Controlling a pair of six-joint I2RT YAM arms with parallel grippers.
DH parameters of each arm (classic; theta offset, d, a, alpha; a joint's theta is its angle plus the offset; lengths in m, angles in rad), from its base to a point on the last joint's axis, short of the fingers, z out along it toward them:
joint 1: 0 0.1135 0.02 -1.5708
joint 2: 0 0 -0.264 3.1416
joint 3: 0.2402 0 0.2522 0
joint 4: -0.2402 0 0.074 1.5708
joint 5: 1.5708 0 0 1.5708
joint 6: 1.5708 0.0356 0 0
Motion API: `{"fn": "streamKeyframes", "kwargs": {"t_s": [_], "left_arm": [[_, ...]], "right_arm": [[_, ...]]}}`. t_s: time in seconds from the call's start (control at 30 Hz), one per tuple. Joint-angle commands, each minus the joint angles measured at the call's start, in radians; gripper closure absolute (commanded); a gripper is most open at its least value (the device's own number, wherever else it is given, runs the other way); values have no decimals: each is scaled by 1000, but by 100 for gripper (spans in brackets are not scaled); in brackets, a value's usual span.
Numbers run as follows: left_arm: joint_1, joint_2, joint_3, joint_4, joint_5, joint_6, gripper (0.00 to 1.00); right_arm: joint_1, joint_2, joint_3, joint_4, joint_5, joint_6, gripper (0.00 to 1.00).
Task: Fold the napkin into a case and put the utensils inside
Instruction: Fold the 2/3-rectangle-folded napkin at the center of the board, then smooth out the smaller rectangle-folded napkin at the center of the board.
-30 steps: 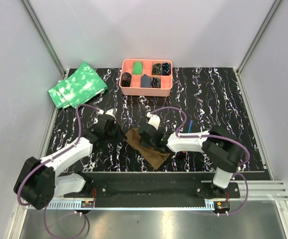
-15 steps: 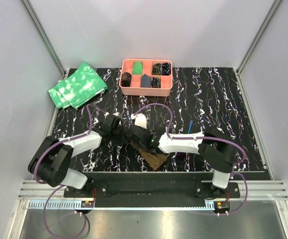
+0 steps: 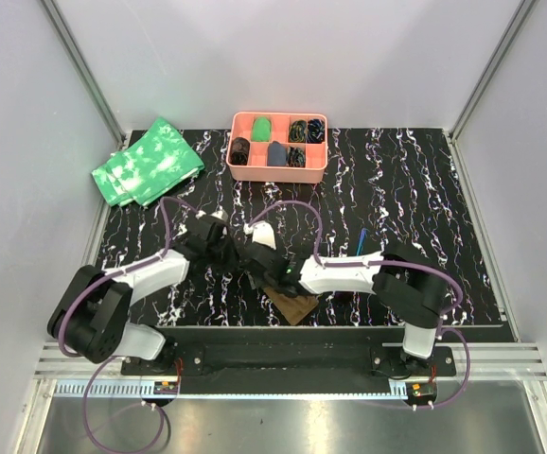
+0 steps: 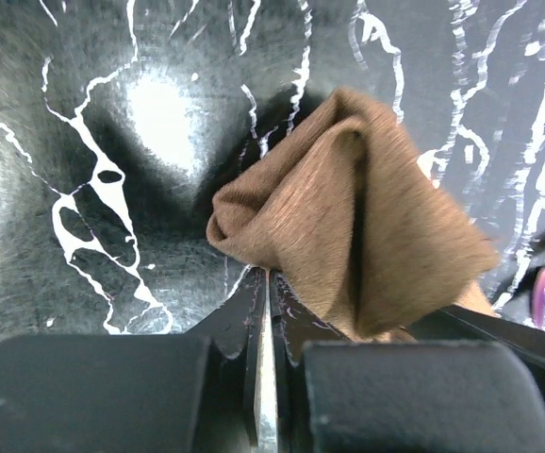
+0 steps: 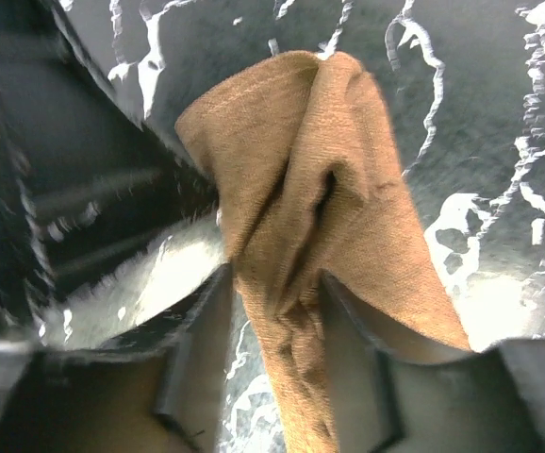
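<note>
The brown napkin [image 3: 294,305] lies bunched near the table's front edge, between the two arms. In the left wrist view one end of it [image 4: 348,217] rises in a loose fold right at the tips of my left gripper [image 4: 268,276], which is shut beside its edge. In the top view that gripper [image 3: 230,252] sits just left of my right gripper [image 3: 259,265]. The right gripper [image 5: 274,278] has its jaws apart astride a ridge of the napkin [image 5: 301,170], with a gap at the left finger. A blue utensil [image 3: 362,236] lies behind the right arm; the other utensils are hidden.
A pink compartment tray [image 3: 278,174] with small items stands at the back centre. Green mottled cloths [image 3: 146,163] lie at the back left. The black marbled table [image 3: 425,189] is walled on three sides.
Both grippers have come together over the napkin's left end, the right one moving left and folding the cloth over. The right jaws have opened off the cloth; the left has stayed shut.
</note>
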Motion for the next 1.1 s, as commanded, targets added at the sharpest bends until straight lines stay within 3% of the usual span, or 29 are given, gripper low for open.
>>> {"fn": "streamKeyframes", "kwargs": {"t_s": [0.0, 0.23, 0.4, 0.7, 0.77, 0.87, 1.07], "left_arm": [[38, -85, 32, -2, 89, 32, 92], [95, -163, 80, -32, 227, 25, 73], [95, -102, 124, -14, 319, 36, 50], [75, -66, 140, -35, 267, 47, 43], [74, -76, 149, -68, 218, 49, 41], [70, -96, 163, -92, 180, 56, 29], [37, 4, 220, -173, 166, 70, 27]], "right_arm": [[-26, -83, -90, 173, -143, 1, 45], [-103, -127, -245, 439, -356, 73, 42], [-159, -135, -344, 612, -485, 142, 42], [-189, -138, -414, 829, -612, 181, 37], [-189, -135, -417, 848, -629, 182, 36], [-190, -141, -420, 852, -642, 182, 36], [-195, -137, -411, 827, -640, 175, 36]]}}
